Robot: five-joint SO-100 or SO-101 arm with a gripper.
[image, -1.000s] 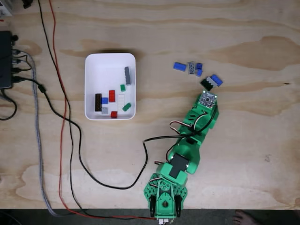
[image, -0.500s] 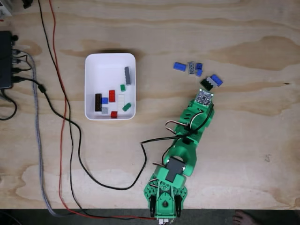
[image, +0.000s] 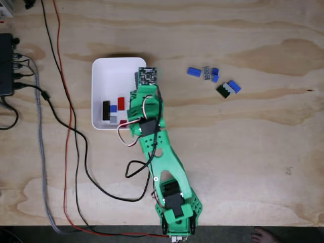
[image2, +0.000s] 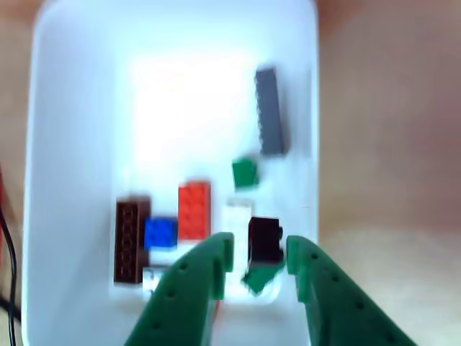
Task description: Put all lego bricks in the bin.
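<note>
The white bin (image: 109,76) stands left of centre in the fixed view, and my green arm (image: 152,147) reaches over its right side. In the other view my gripper (image2: 258,249) hangs open above the bin (image2: 79,144). A small black brick (image2: 263,240) sits between the fingertips, with white showing between it and the left finger (image2: 209,267). Inside lie a brown brick (image2: 132,241), a blue one (image2: 160,233), a red one (image2: 194,209), a grey plate (image2: 270,112) and green pieces (image2: 245,173). On the table to the right remain blue bricks (image: 193,72), a grey one (image: 206,73) and a dark one (image: 223,91).
A black box with cables (image: 6,66) sits at the left edge. Black, red and grey cables (image: 68,126) run down the table left of the bin and curl towards the arm's base (image: 177,217). A bare foot (image: 263,235) shows at the bottom right.
The arm has swung left from the brick cluster at the right to above the bin. A black brick now shows between the fingertips over the bin.
</note>
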